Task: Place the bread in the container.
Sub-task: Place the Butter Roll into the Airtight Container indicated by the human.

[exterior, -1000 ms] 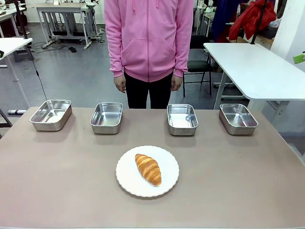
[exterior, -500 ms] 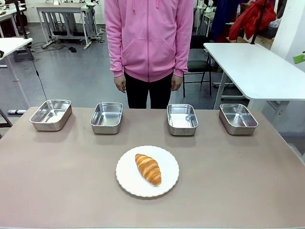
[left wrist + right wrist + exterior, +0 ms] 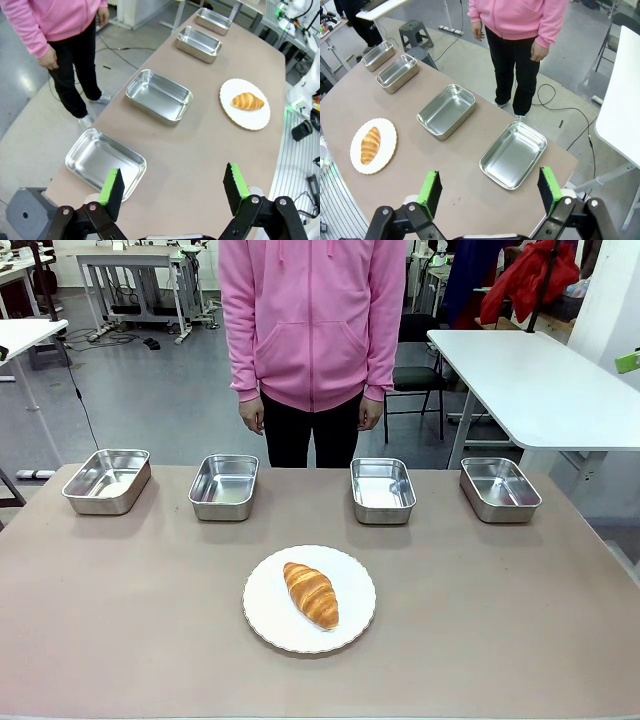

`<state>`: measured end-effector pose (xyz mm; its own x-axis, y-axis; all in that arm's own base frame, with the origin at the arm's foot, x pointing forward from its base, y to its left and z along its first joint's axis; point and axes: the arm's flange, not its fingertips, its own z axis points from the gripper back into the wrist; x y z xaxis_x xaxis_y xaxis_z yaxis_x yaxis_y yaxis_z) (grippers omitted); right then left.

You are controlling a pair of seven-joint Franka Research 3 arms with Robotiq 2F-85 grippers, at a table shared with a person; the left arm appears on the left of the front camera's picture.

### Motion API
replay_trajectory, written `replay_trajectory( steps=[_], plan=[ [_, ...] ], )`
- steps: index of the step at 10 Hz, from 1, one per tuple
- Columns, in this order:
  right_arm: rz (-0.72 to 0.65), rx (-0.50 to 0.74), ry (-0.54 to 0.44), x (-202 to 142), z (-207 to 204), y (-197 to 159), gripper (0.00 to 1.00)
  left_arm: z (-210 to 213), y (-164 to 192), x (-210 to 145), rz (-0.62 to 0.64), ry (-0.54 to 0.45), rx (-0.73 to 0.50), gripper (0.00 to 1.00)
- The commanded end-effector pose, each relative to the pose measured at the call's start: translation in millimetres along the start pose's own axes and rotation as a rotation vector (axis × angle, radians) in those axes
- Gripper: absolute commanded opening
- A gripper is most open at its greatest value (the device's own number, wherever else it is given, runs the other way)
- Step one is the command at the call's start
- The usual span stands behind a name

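The bread, a golden-brown croissant (image 3: 311, 594), lies on a round white plate (image 3: 352, 580) at the table's near middle. Four alike steel containers stand in a row along the far edge (image 3: 108, 480) (image 3: 224, 486) (image 3: 383, 490) (image 3: 499, 488), all with nothing in them. My left gripper (image 3: 173, 175) hangs open high above the left end of the table, with the croissant (image 3: 247, 101) far ahead. My right gripper (image 3: 487, 187) is open high above the right end, short of the nearest container (image 3: 513, 154), the croissant (image 3: 369, 145) far off to the left.
A person in a pink hoodie (image 3: 312, 320) stands at the far side, both hands down by the sides. A white table (image 3: 530, 380) stands at the back right. Bare tabletop surrounds the plate.
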<state>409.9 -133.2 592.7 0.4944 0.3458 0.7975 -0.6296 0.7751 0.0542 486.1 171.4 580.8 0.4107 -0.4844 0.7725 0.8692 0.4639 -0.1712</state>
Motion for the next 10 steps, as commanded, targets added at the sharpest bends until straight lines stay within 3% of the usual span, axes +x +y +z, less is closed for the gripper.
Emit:
replay_trajectory(
  steps=[1,10],
  plan=[
    [0.019,0.01,-0.023,-1.5,-1.3,-1.2,1.0,1.0,-0.8,-0.5,-0.013,-0.004,-0.003,1.0],
    [0.019,0.01,-0.023,-1.5,-1.3,-1.2,1.0,1.0,-0.8,-0.5,-0.013,-0.004,-0.003,1.0]
  ],
)
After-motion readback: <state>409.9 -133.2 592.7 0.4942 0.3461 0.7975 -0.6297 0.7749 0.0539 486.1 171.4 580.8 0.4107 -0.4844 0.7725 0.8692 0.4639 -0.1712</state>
